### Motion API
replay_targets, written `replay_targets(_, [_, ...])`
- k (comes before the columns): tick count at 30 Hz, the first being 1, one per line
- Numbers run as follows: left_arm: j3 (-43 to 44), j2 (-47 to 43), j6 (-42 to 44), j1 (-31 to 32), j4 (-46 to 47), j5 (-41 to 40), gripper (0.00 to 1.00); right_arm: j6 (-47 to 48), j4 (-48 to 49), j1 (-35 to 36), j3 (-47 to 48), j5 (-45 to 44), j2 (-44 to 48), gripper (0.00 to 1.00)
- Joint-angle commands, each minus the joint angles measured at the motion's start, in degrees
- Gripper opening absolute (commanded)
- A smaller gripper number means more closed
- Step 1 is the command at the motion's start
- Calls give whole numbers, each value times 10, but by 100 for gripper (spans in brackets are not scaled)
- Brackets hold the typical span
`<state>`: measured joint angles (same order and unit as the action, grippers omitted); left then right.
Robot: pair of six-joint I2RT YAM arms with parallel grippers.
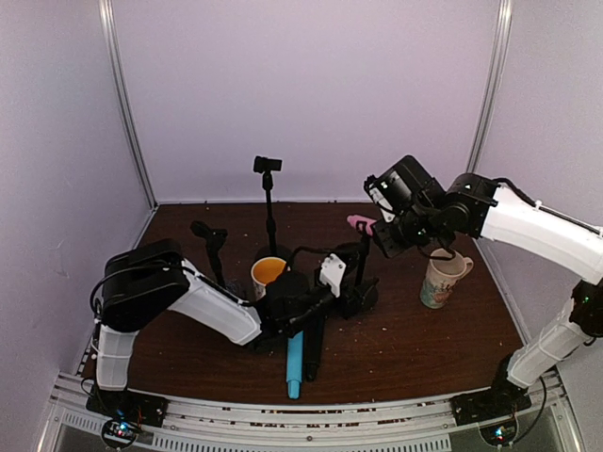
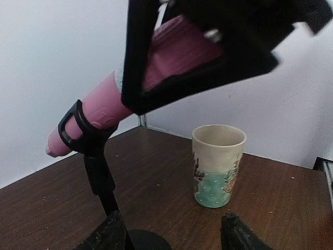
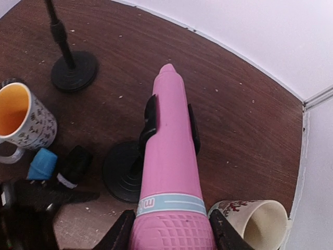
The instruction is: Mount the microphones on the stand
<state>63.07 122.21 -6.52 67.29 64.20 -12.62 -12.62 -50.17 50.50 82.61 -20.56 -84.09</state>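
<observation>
My right gripper (image 1: 384,229) is shut on the head end of the pink microphone (image 1: 359,223), tilted, with its slim end in the clip of the middle stand (image 1: 362,259). In the right wrist view the pink microphone (image 3: 169,156) runs from my gripper (image 3: 171,232) through the black clip (image 3: 151,117). My left gripper (image 1: 354,294) is open and low beside that stand's base (image 2: 148,242), its fingers (image 2: 112,234) on either side. The light blue microphone (image 1: 295,363) and the black microphone (image 1: 314,350) lie on the table near the front.
Two more stands, a tall one (image 1: 268,188) and a shorter one (image 1: 213,240), are at the back left. A yellow-lined mug (image 1: 267,273) stands by my left arm. A patterned mug (image 1: 443,280) stands at the right, about level with the middle stand (image 2: 218,164).
</observation>
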Motion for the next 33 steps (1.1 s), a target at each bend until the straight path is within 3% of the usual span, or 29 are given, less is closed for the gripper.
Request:
replay_targets(1, [-14, -29, -6, 9, 51, -14, 67, 6, 18, -46, 0, -64, 12, 0])
replay_targets(13, [-39, -41, -8, 10, 59, -2, 66, 29, 93, -74, 24, -101, -21, 0])
replay_targets(20, [-50, -44, -10, 10, 58, -1, 64, 26, 127, -94, 8, -73, -55, 0])
replay_targets(25, [-55, -50, -8, 11, 46, -6, 64, 6, 108, -94, 6, -52, -49, 45])
replay_targets(30, [-55, -69, -6, 10, 12, -24, 66, -2, 85, -94, 19, -31, -22, 68])
replay_targets(33, [-51, -106, 12, 10, -54, -39, 67, -5, 52, -93, 37, -25, -4, 75])
